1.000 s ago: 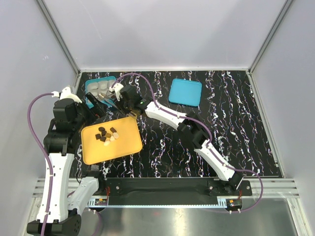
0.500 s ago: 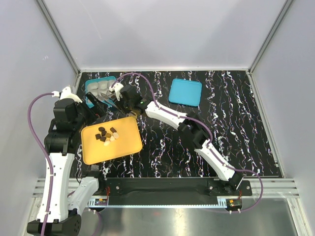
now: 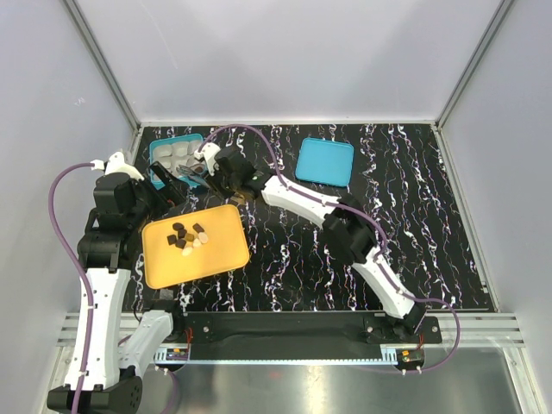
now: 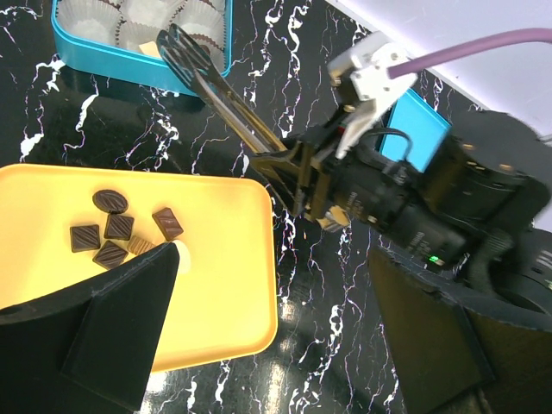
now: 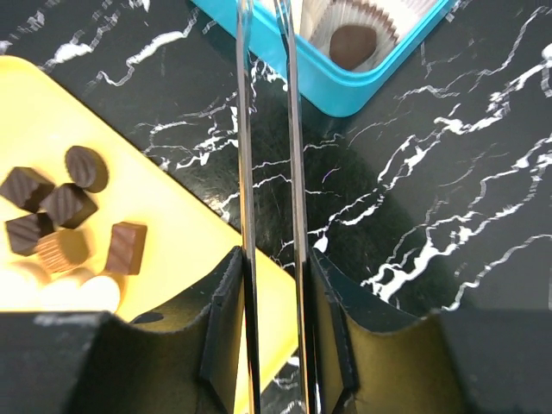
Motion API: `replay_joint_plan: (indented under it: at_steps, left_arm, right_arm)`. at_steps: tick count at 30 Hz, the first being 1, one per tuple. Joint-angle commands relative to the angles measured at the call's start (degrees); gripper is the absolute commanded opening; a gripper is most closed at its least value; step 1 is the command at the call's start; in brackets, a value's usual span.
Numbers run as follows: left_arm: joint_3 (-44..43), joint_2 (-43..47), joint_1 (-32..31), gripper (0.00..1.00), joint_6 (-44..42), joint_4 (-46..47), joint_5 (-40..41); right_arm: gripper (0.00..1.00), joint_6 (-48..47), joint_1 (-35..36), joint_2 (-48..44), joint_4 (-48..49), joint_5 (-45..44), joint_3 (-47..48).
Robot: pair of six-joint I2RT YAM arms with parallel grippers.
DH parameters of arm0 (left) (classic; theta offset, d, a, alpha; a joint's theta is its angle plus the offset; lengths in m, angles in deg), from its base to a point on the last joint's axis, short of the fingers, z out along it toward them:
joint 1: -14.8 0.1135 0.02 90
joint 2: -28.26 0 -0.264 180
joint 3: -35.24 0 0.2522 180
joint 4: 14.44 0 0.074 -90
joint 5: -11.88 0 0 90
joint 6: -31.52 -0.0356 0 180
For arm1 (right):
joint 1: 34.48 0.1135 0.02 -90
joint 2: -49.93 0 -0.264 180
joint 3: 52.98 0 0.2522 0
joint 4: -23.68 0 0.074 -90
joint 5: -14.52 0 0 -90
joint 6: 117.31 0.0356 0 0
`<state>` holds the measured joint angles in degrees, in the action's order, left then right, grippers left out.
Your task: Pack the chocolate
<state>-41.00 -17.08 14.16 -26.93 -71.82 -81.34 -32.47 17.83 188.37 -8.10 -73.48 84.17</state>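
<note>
Several tiny chocolates, dark brown and cream, lie clustered on the orange tray; they also show in the left wrist view and the right wrist view. My right gripper is shut on metal tongs, its pads pressing both blades. The tongs reach to the teal box, their tips over its near edge. One dark piece sits in a paper cup of the box. My left gripper is open and empty high up near the tray's back left edge.
The flat teal lid lies at the back middle of the black marbled table, and shows behind the right arm in the left wrist view. The right arm stretches diagonally across the table. The tray lies at the near left.
The right arm's wrist and elbow have shifted slightly right and back, the tongs still pointing at the box. The left arm, tray and chocolates have not moved.
</note>
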Motion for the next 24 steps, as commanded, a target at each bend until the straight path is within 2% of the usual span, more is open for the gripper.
replay_joint_plan:
  at_steps: [1, 7, 10, 16, 24]
  left_arm:
    - [-2.0, 0.2, 0.3, 0.99, -0.8, 1.7, 0.9]
    - [-4.1, -0.8, 0.3, 0.99, -1.7, 0.2, 2.7]
    - [-4.0, -0.8, 0.3, 0.99, -1.7, 0.0, 2.6]
    - [-3.8, -1.7, 0.3, 0.99, -2.3, -0.7, 3.0]
    - [-3.1, -1.2, 0.3, 0.99, -1.8, -0.5, 1.9]
  right_arm:
    - [0.39, -1.4, -0.3, -8.7, 4.1, -0.2, -1.5]
    - [0.39, 0.6, 0.1, -17.0, 4.7, 3.0, -10.3]
    - [0.41, 0.2, 1.5, -22.7, 6.8, 2.3, -22.2]
    - [0.45, 0.6, 4.5, -31.0, 8.1, 1.3, -36.5]
    - [0.49, -1.9, 9.6, -36.1, 6.5, -1.5, -43.6]
